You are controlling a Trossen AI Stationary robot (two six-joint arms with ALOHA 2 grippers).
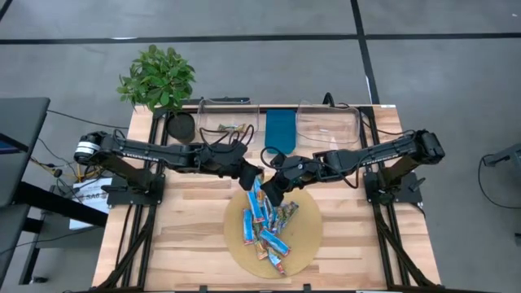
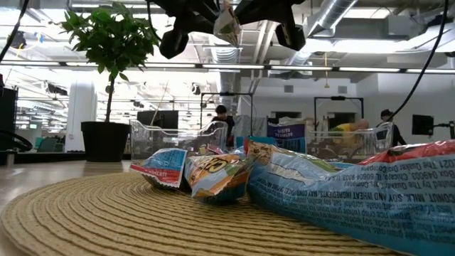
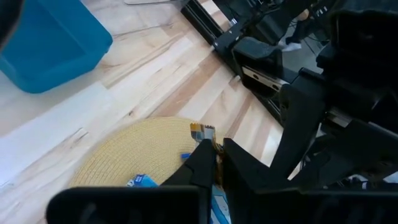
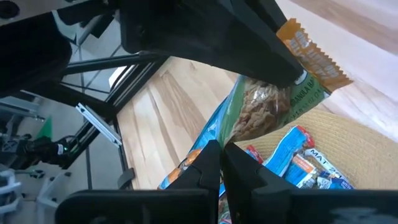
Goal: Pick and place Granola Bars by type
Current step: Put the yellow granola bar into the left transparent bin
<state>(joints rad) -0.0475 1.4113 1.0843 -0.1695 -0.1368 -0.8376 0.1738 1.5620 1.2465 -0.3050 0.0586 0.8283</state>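
Observation:
Both grippers meet above the far edge of the round woven mat (image 1: 309, 240). Between them hangs one greenish-tan granola bar (image 4: 273, 106) with an orange end, also seen in the low view as the bar (image 2: 227, 25). My left gripper (image 1: 252, 174) comes from the left and my right gripper (image 1: 273, 187) from the right; each is shut on this bar. Several more bars (image 1: 269, 228), mostly blue with some tan, lie in a loose pile on the mat, the nearest bars (image 2: 213, 171) close in the low view. My left gripper (image 3: 214, 149) pinches the greenish-tan bar near its orange crimped end (image 3: 202, 130) between its two fingers, which lie across the bar. The bar is lifted clear of the mat. My right gripper pinches the same bar at its opposite end (image 4: 231, 138) between its shut fingertips (image 4: 208, 155), slanting in from the table's right. The bar stretches away from the fingers, clear of the pile below.
At the far edge stand two clear bins, the left bin (image 1: 230, 122) with a few bars in it and the right bin (image 1: 330, 122), with a blue bin (image 1: 281, 130) between them. A potted plant (image 1: 159, 81) stands at the far left corner. Bare wood lies left of the mat.

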